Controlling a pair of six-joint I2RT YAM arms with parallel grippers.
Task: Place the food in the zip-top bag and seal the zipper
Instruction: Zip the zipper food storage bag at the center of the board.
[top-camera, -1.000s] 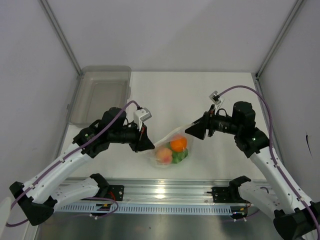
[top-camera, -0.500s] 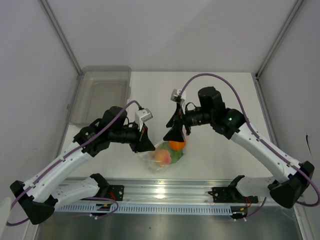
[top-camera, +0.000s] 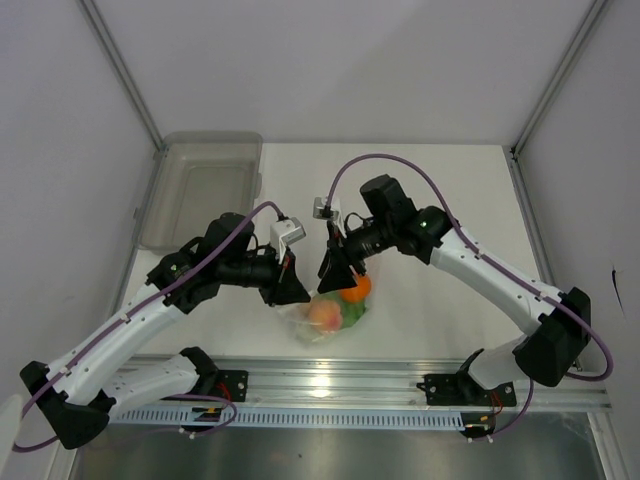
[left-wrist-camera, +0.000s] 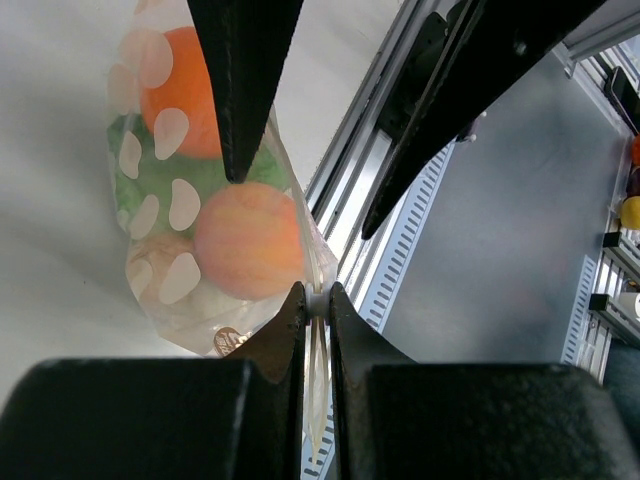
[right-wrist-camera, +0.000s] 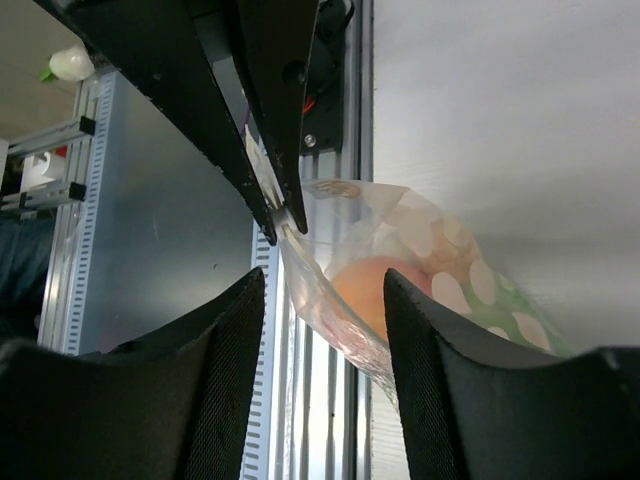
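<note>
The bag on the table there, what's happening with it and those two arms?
The left hand is pinched shut on one edge of the zip-top bag, holding that edge up. The food is already inside: an orange fruit, a paler peachy one and green lettuce. The right hand is open right beside the left one, straddling the bag's top edge without gripping it. The zipper does not look sealed yet.
</note>
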